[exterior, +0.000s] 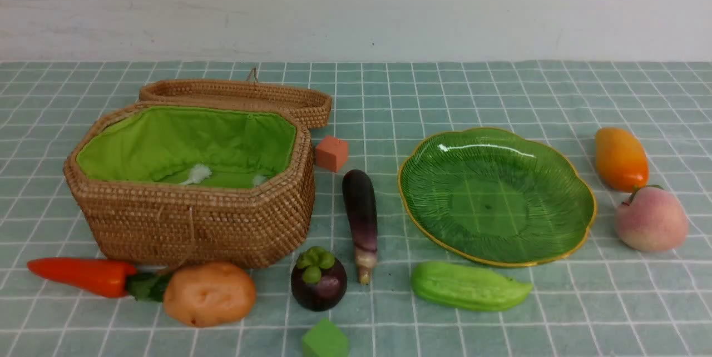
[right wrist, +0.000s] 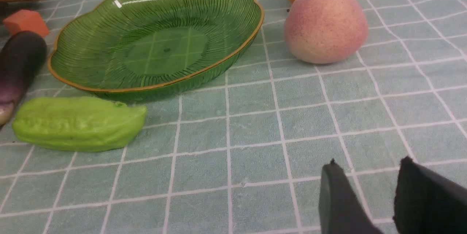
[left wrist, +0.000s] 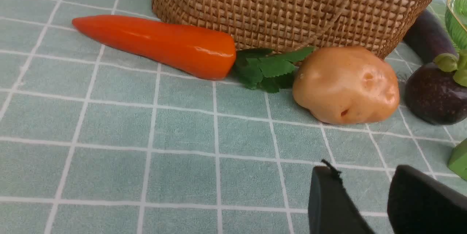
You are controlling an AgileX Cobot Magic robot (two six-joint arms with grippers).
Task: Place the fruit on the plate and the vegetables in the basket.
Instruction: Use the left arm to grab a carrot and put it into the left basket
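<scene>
The wicker basket stands open at left with only its green lining inside, and the green glass plate lies bare at right. In front of the basket lie the carrot and potato. The mangosteen, eggplant and gourd sit in the middle. Mango and peach rest right of the plate. My left gripper hovers open over bare cloth short of the potato. The right gripper is open and holds nothing, some way short of the peach. Neither arm shows in the front view.
An orange cube sits behind the eggplant beside the basket's folded-back lid. A green cube lies at the near edge, just in front of the mangosteen. A white wall closes the far side of the checked cloth.
</scene>
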